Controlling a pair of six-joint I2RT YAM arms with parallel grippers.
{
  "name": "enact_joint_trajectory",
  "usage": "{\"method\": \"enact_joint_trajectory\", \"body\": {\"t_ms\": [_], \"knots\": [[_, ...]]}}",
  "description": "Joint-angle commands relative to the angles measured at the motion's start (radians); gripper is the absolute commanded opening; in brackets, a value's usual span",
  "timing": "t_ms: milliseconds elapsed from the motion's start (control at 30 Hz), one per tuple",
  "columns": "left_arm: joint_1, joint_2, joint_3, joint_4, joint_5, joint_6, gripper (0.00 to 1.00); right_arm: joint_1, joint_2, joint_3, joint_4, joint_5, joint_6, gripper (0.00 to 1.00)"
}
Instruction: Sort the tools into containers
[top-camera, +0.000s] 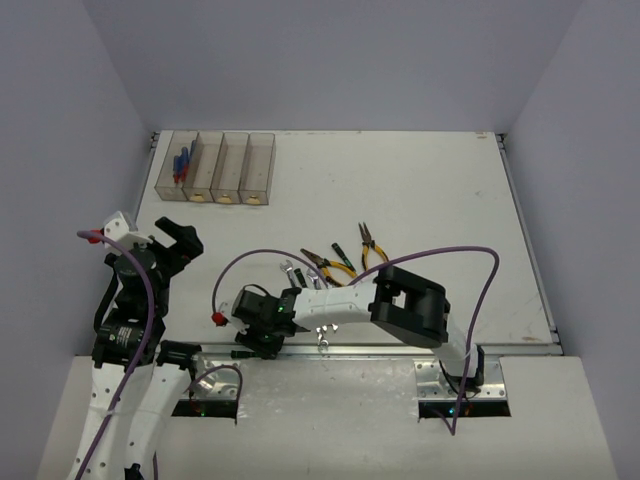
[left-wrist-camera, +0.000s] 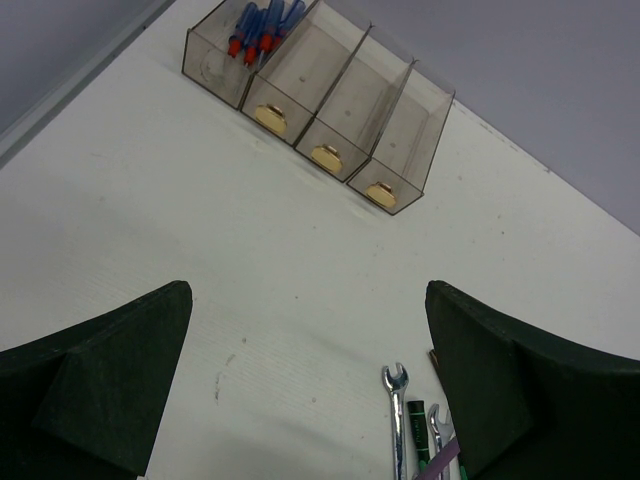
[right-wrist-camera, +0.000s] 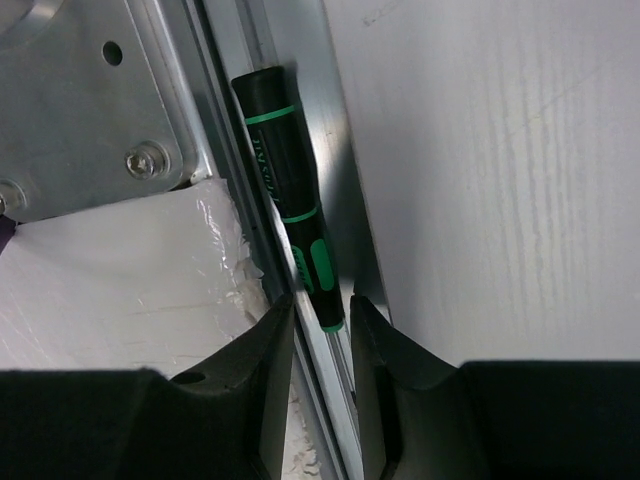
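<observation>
Two end effectors, two very different states. The right end effector (right-wrist-camera: 321, 330) is down at the near edge of the desk (right-wrist-camera: 500, 150). Its fingers (right-wrist-camera: 265, 370) are squeezed almost together, but not yet closed on the tip end of a green-and-black screwdriver (right-wrist-camera: 285, 170). That screwdriver lies along the metal rail (right-wrist-camera: 225, 60), not on the desk proper. Some print runs along its handle, too small to read. A bolted plate (right-wrist-camera: 90, 130) and crinkled white plastic (right-wrist-camera: 130, 260) sit just beside it.

The right arm (top-camera: 340, 300) lies across part of the loose pile. That pile is wrenches (top-camera: 290, 270) and pliers (top-camera: 367, 240) near the middle of the desk, with a purple cable (top-camera: 440, 255) arcing over them.

The left end effector (left-wrist-camera: 308, 300) is spread wide with nothing in it, hovering above the left side.

Far back left there are four smoky bins (top-camera: 215, 167) in a row, and the blue screwdrivers (top-camera: 181, 162) are in the left-end one. Round yellowish labels (left-wrist-camera: 325, 156) sit on the near ends, no text I can make out.
</observation>
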Motion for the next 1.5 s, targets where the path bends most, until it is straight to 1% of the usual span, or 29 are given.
{"method": "enact_joint_trajectory", "body": {"t_ms": [0, 100, 200, 300, 400, 500, 533, 633, 800, 900, 1200, 1467], "knots": [[-0.01, -0.01, 0.027, 0.043, 0.0, 0.007, 1.0, -0.004, 0.023, 0.04, -0.023, -0.099, -0.055, 0.3], [-0.01, -0.009, 0.027, 0.045, 0.001, 0.007, 1.0, -0.002, 0.015, 0.018, -0.037, -0.208, -0.099, 0.32], [-0.01, -0.008, 0.027, 0.045, 0.003, 0.007, 1.0, 0.009, 0.029, 0.026, -0.06, -0.234, -0.129, 0.32], [-0.01, -0.015, 0.025, 0.045, 0.001, 0.007, 1.0, 0.017, 0.057, 0.027, -0.044, -0.177, -0.128, 0.31], [-0.012, -0.018, 0.025, 0.043, 0.001, 0.007, 1.0, 0.02, 0.088, 0.022, -0.021, -0.082, -0.122, 0.29], [-0.01, -0.016, 0.025, 0.047, 0.003, 0.009, 1.0, 0.026, 0.105, 0.016, 0.004, -0.004, -0.104, 0.23], [-0.01, -0.015, 0.024, 0.048, 0.005, 0.009, 1.0, 0.029, 0.114, 0.011, 0.023, 0.029, -0.089, 0.18], [-0.012, -0.016, 0.024, 0.046, 0.006, 0.01, 1.0, 0.033, 0.111, -0.009, 0.067, 0.088, -0.066, 0.1], [-0.011, -0.019, 0.024, 0.048, 0.009, 0.01, 1.0, 0.034, 0.043, -0.072, 0.134, 0.185, -0.017, 0.0], [-0.01, -0.019, 0.022, 0.049, 0.009, 0.01, 1.0, 0.032, -0.025, -0.101, 0.164, 0.197, -0.017, 0.0], [-0.01, -0.022, 0.022, 0.051, 0.012, 0.012, 1.0, 0.032, -0.103, -0.119, 0.163, 0.187, -0.024, 0.0], [-0.012, -0.019, 0.02, 0.053, 0.012, 0.013, 1.0, 0.031, -0.159, -0.141, 0.17, 0.148, -0.041, 0.0]]}}
